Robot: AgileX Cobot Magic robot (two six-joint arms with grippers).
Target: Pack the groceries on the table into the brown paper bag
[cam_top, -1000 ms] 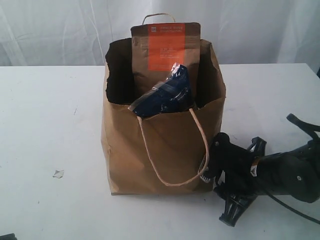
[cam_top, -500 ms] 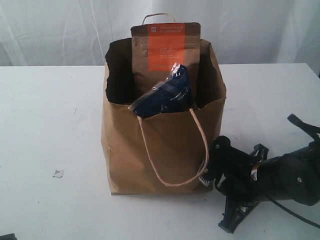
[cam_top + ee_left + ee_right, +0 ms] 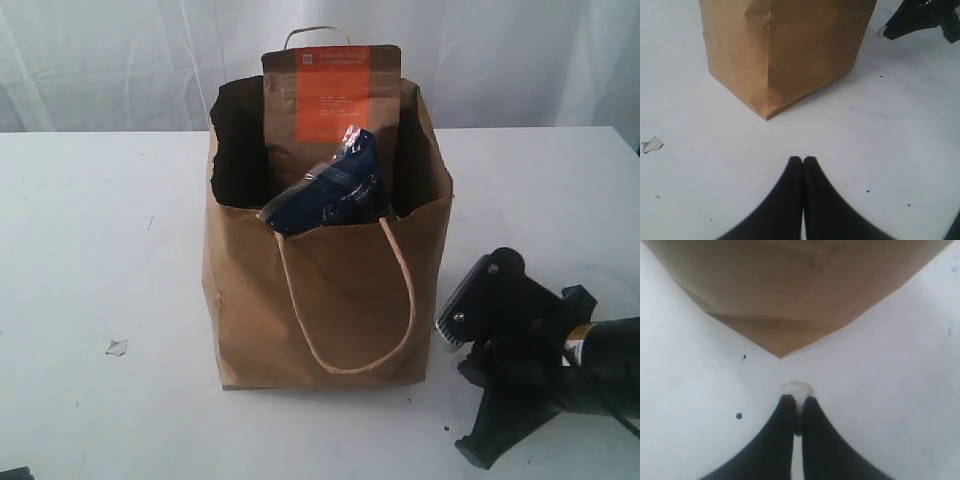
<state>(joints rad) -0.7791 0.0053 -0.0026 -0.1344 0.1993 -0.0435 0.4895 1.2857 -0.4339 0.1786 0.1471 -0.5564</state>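
The brown paper bag [image 3: 330, 300] stands upright in the middle of the white table [image 3: 100, 250]. A brown pouch with an orange label [image 3: 330, 100] sticks up out of it. A dark-blue noodle packet [image 3: 335, 190] leans over the bag's front rim. My right gripper [image 3: 470, 300] hovers low over the table right of the bag, shut and pointing at the bag's corner [image 3: 780, 347]. In the right wrist view a small whitish blob [image 3: 796, 389] sits at the right gripper [image 3: 797, 399]; I cannot tell if it is pinched. My left gripper [image 3: 803, 159] is shut and empty, short of the bag [image 3: 785, 45].
A small torn white scrap [image 3: 117, 347] lies on the table left of the bag, also seen in the left wrist view as a scrap [image 3: 652, 144]. White curtain hangs behind the table. The right arm's dark body [image 3: 560, 370] fills the front right corner.
My right gripper has closed and drawn back from the bag's lower right corner toward the right and front. The bag and its contents have not moved.
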